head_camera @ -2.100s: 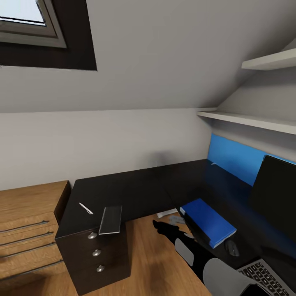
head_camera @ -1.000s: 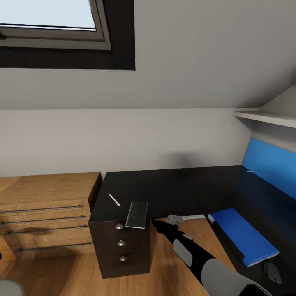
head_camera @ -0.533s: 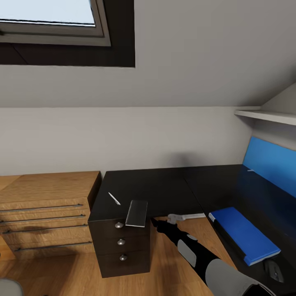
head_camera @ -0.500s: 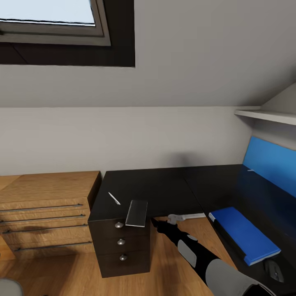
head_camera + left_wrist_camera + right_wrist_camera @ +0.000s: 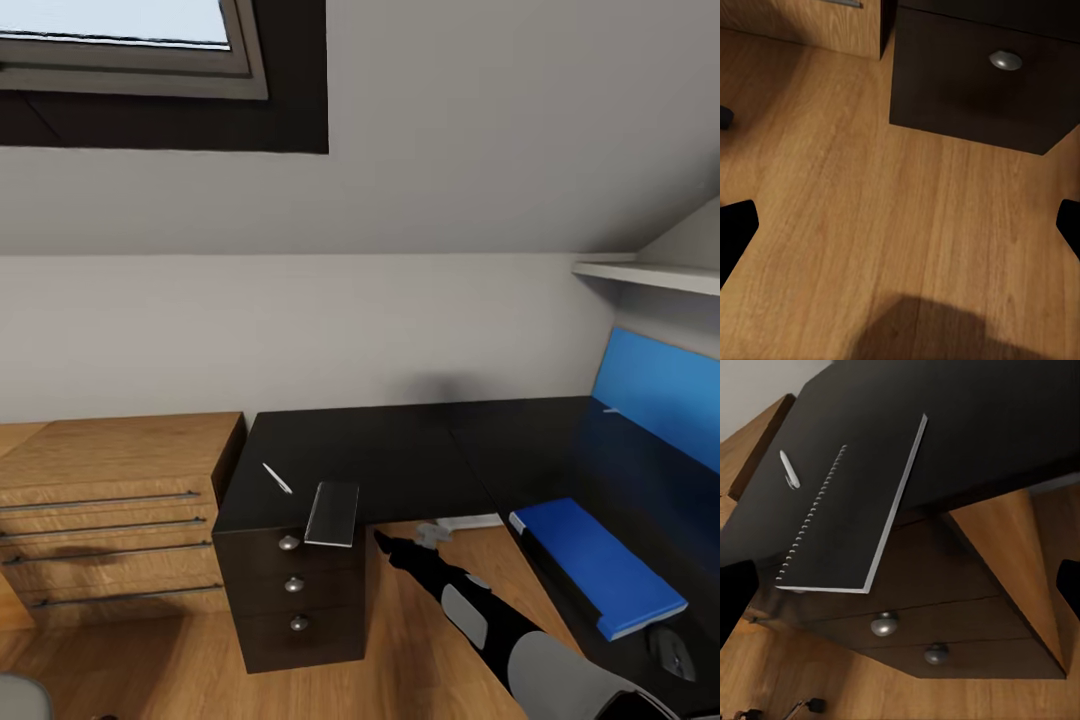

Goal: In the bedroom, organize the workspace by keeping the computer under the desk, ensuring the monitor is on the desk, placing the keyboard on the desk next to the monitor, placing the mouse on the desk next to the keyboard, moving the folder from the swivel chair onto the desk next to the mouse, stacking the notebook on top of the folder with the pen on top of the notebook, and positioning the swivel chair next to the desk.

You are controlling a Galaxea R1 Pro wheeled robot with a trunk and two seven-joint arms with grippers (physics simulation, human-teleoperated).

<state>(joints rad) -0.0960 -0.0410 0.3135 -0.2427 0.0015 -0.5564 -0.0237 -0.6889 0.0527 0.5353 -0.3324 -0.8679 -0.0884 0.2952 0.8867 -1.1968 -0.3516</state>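
On the desk [image 5: 400, 450], near its left end above the drawers: pen [image 5: 277, 478] just beside notebook [image 5: 332, 514], which overhangs the front edge. Along the right wing's front edge: folder [image 5: 595, 552], with mouse [image 5: 672, 654] just past its near corner. Right gripper [image 5: 384, 541] low, near the notebook, fingers spread wide. Left gripper [image 5: 900, 225] over wood floor [image 5: 870, 225], likewise spread wide.

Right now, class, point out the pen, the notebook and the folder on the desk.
pen [image 5: 277, 478], head view, middle of its white shaft.
notebook [image 5: 332, 513], head view, centre of its cover, overhanging the desk edge.
folder [image 5: 595, 560], head view, centre of its blue cover.
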